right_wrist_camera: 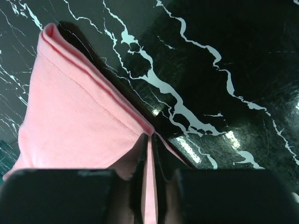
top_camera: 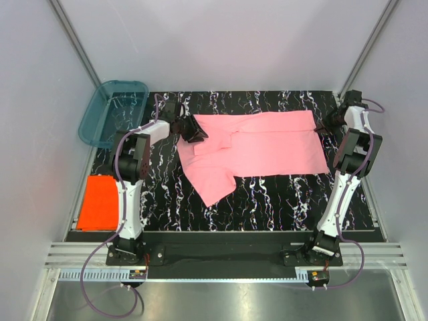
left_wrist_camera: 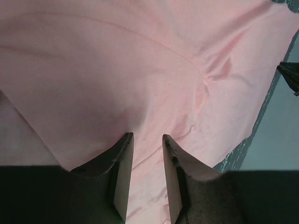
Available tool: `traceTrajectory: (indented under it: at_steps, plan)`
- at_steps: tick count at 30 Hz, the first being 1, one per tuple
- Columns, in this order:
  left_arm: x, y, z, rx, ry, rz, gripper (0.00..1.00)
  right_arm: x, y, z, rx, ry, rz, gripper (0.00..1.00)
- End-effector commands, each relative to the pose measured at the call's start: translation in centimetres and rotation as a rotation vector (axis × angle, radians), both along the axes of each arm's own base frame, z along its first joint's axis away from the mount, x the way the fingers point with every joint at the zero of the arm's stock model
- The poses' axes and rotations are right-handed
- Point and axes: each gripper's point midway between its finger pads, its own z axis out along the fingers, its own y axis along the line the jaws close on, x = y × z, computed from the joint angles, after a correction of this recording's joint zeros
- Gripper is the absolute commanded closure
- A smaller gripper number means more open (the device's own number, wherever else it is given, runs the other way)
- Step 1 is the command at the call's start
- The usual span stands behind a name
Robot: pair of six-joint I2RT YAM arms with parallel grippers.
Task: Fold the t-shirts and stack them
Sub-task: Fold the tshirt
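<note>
Pink t-shirt [top_camera: 257, 144] lies spread on the black marbled table [top_camera: 281, 200], mostly flat. Its long side runs left-right in the top view, and one flap hangs down toward the arms' bases at its near-left corner. A few shallow creases cross the cloth; a doubled hem shows at its right edge in the right wrist view.

Left gripper [top_camera: 190, 130] sits at the pink t-shirt's far-left corner, on top of the cloth. In the left wrist view the left gripper [left_wrist_camera: 147, 154] has its jaws a narrow way apart w/ pink cloth filling the gap. Can't tell whether it pinches the cloth or only stands over it.

Right gripper [top_camera: 326, 126] is at the pink t-shirt's far-right corner. Close up, the right gripper [right_wrist_camera: 149, 140] is clamped tight on the shirt's edge, jaws nearly together w/ only a thin strip of pink between them. From there the folded hem runs up and away to the left, w/ bare table beside it.

Orange-red t-shirt [top_camera: 100, 202] lies well apart from the pink t-shirt, off to its left and nearer the arms' bases, beside the left arm. It looks like a flat, compact rectangle, but its folds can't be made out.

Teal tub [top_camera: 114, 110] stands left of the pink t-shirt too, farther back, at the table's far-left corner, tilted partly off the edge.
</note>
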Motion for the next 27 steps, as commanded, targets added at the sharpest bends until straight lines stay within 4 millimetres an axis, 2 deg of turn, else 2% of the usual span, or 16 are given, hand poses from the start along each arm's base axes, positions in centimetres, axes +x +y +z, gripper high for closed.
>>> traceTrajectory:
  at_steps: [1, 2, 3, 10, 20, 21, 25, 27]
  plan:
    - [0.8, 0.5, 0.6, 0.0, -0.018, 0.024, 0.65, 0.6, -1.2, -0.5, -0.035, -0.009, -0.011, 0.91]
    - [0.8, 0.7, 0.5, 0.003, -0.015, 0.025, 0.65, 0.8, -1.4, -0.4, -0.039, -0.014, -0.012, 0.98]
    - [0.7, 0.8, 0.3, 0.005, -0.011, 0.028, 0.65, 0.7, -1.7, -0.4, -0.042, -0.013, -0.017, 1.0]
    - [0.2, 1.7, -0.4, 0.051, 0.0, 0.023, 0.66, 0.3, -2.7, -0.3, -0.068, 0.0, -0.029, 1.0]
    - [0.7, 2.5, -0.8, 0.088, -0.005, 0.009, 0.67, -0.3, -3.9, 0.0, -0.141, 0.041, -0.027, 1.0]
    - [0.8, 2.5, -0.7, 0.09, -0.004, 0.007, 0.67, -0.6, -3.8, -0.6, -0.136, 0.059, -0.011, 1.0]
    - [1.3, 3.3, -0.9, 0.106, -0.01, 0.004, 0.66, 0.2, -2.8, -0.5, -0.081, 0.029, 0.04, 0.99]
    - [1.6, 3.4, -0.3, 0.097, -0.016, -0.005, 0.65, 0.1, -2.6, -0.2, -0.069, 0.03, 0.042, 0.93]
